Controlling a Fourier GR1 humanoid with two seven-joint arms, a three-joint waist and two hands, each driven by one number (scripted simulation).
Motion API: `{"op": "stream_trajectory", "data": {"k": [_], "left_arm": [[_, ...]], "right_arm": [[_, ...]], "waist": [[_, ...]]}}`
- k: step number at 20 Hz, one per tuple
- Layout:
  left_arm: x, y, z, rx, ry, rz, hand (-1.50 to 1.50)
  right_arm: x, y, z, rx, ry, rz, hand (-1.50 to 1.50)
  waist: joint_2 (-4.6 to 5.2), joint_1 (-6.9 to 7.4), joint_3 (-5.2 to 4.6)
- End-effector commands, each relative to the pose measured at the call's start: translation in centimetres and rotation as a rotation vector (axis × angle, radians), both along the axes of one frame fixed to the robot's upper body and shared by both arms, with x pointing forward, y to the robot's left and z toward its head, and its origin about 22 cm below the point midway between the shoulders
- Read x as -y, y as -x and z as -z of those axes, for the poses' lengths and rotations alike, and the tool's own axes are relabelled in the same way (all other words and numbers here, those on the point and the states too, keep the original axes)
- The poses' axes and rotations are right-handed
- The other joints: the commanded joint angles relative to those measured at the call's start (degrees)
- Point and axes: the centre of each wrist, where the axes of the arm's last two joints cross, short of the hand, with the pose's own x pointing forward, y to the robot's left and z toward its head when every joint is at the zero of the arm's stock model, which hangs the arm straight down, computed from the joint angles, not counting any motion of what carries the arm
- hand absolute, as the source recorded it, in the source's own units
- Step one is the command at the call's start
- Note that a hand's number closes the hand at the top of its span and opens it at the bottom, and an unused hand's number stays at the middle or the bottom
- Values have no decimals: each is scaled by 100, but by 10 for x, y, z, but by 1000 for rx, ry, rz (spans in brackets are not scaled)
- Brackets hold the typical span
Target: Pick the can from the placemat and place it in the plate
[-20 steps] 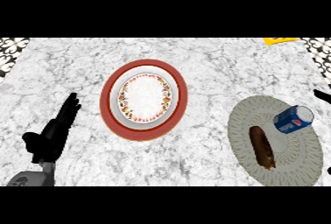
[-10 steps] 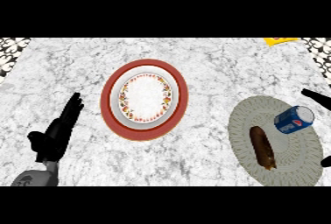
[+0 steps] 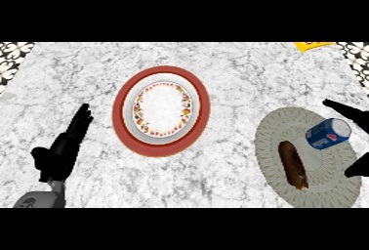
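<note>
A blue can (image 3: 329, 133) stands upright on the round grey-green placemat (image 3: 277, 128) at the right. Beside it on the mat lies a brown sausage-shaped item (image 3: 293, 164). A white plate with a red rim (image 3: 161, 111) sits at the counter's middle. My right hand (image 3: 349, 111) comes in from the right edge, with one finger above the can and its thumb (image 3: 358, 167) below it; it is open and apart from the can. My left hand (image 3: 63, 147) rests open at the lower left, fingers up.
A yellow object (image 3: 311, 45) shows at the counter's far right edge. Patterned tile shows at both top corners. Bare marble lies between the plate and the placemat.
My right hand has moved in from the right edge toward the can, with more of its fingers now showing. The left hand and the can have stayed put.
</note>
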Motion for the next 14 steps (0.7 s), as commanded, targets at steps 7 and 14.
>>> {"op": "stream_trajectory", "data": {"k": [7,14], "left_arm": [[-6,8,12,6,-3,-1,0],[-14,21,3,4,-15,11,0]], "right_arm": [[-22,-18,53,-4,88,31,-150],[-15,-34,44,-55,46,-97,150]], "waist": [[9,27,0],[2,49,1]]}}
